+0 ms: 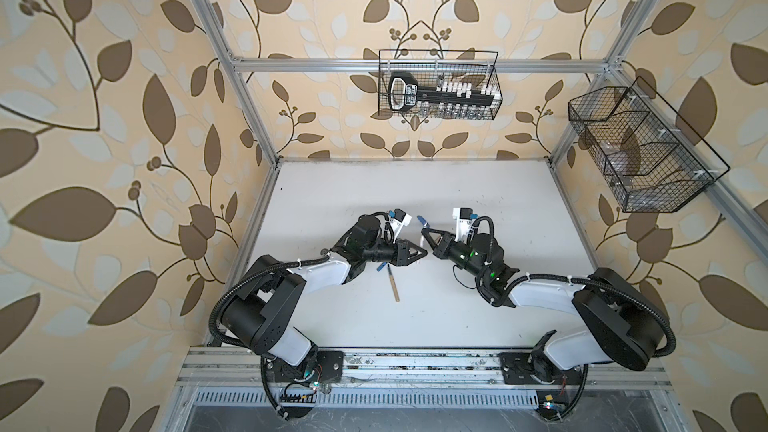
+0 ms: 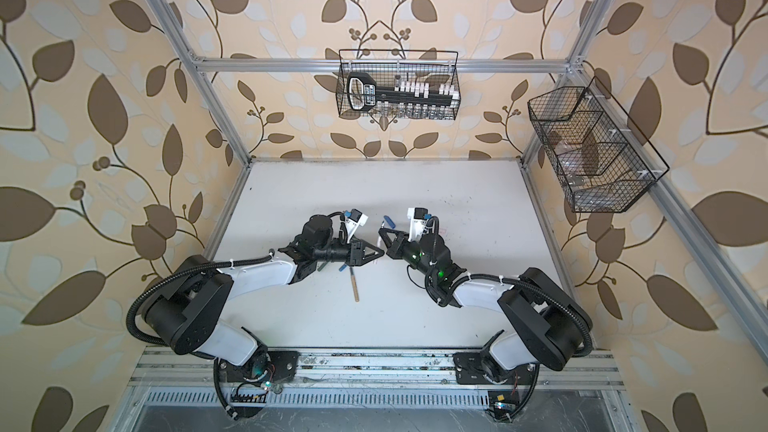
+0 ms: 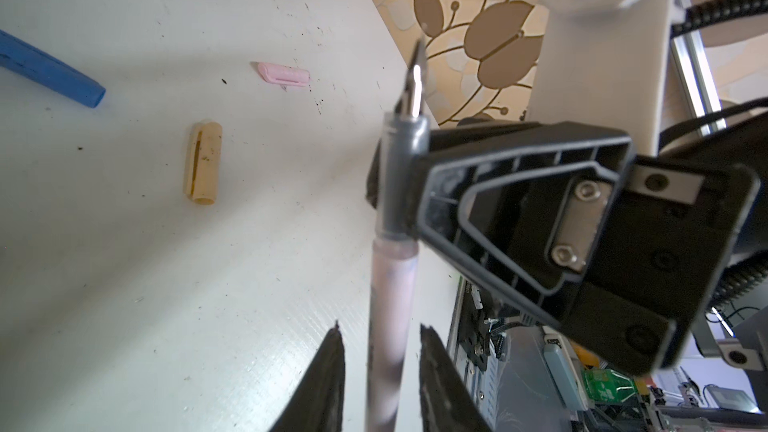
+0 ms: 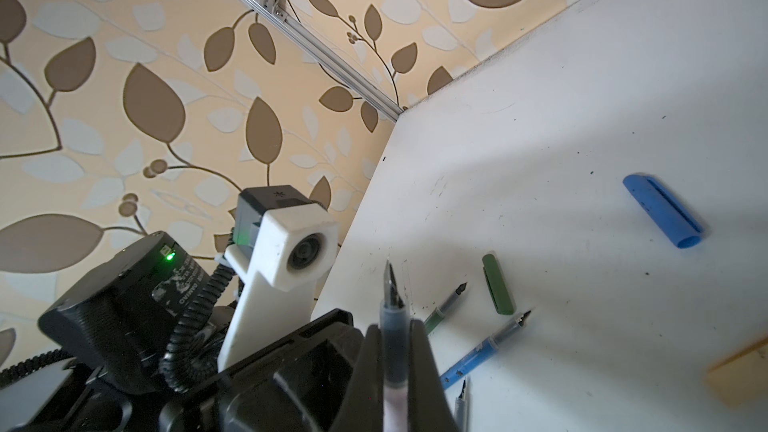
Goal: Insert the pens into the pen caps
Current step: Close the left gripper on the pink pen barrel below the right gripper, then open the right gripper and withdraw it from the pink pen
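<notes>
My right gripper (image 4: 394, 328) is shut on the pale pink pen (image 4: 392, 297) at its dark grip section, nib pointing away from the arm. The pen's barrel (image 3: 392, 284) runs back between the fingers of my left gripper (image 3: 380, 330), which stand open with a narrow gap on each side. In both top views the two grippers (image 1: 424, 252) (image 1: 426, 234) meet tip to tip at mid-table. On the table lie the pink cap (image 3: 284, 73), tan cap (image 3: 202, 162), blue cap (image 4: 663, 216) and green cap (image 4: 498, 282), with the green pen (image 4: 446, 305), blue pen (image 4: 482, 355) and tan pen (image 1: 394, 283).
The white table (image 1: 415, 326) is speckled with dark marks. A wire basket (image 1: 439, 85) hangs on the back rail and another (image 1: 636, 151) on the right frame. Aluminium frame posts edge the table, and the arm bases sit at the front rail.
</notes>
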Available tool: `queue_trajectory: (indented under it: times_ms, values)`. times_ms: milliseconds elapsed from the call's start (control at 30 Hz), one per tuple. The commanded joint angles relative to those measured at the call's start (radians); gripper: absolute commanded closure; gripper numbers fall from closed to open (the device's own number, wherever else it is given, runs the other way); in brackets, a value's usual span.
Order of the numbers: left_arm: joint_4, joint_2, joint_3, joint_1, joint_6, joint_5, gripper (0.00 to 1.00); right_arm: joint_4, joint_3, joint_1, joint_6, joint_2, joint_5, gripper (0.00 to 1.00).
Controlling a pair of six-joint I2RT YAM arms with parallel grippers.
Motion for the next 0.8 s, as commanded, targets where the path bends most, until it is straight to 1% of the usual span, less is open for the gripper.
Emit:
queue_trajectory:
  times_ms: [0,67,133,233,333,433,533,600,633,700,767]
  values:
    - [-0.014,-0.025,0.037,-0.009,0.039,0.022,0.76,0.081,-0.025,0.013,0.005,0.03,0.033,0.97]
    - [-0.02,-0.028,0.037,-0.009,0.046,0.017,0.79,0.115,-0.029,0.015,0.021,0.051,0.034,0.97]
    - [-0.03,-0.023,0.042,-0.009,0.055,0.017,0.85,0.149,-0.034,0.015,0.035,0.071,0.027,0.97]
    - [-0.048,-0.026,0.046,-0.01,0.067,0.018,0.91,0.174,-0.038,0.014,0.044,0.092,0.024,0.97]
    - [-0.099,-0.048,0.051,-0.008,0.11,-0.018,0.98,0.189,-0.053,0.011,0.055,0.083,0.018,0.95]
    - [-0.166,-0.073,0.06,-0.009,0.152,-0.037,1.0,0.156,-0.055,0.014,0.038,0.06,0.03,0.92]
    - [-0.244,-0.122,0.066,-0.009,0.209,-0.092,1.0,0.102,-0.052,0.006,0.006,0.017,0.021,0.71]
    - [-0.3,-0.143,0.078,-0.01,0.245,-0.129,1.0,-0.011,-0.043,-0.008,-0.033,-0.054,0.007,0.6]
    - [-0.324,-0.152,0.087,-0.01,0.261,-0.141,1.0,-0.134,-0.02,-0.019,-0.067,-0.106,-0.004,0.55]
    - [-0.344,-0.169,0.096,-0.012,0.268,-0.159,1.0,-0.464,0.069,-0.045,-0.17,-0.202,-0.01,0.52]
    - [-0.341,-0.185,0.093,-0.017,0.272,-0.181,1.0,-0.822,0.193,-0.069,-0.296,-0.275,0.042,0.48]
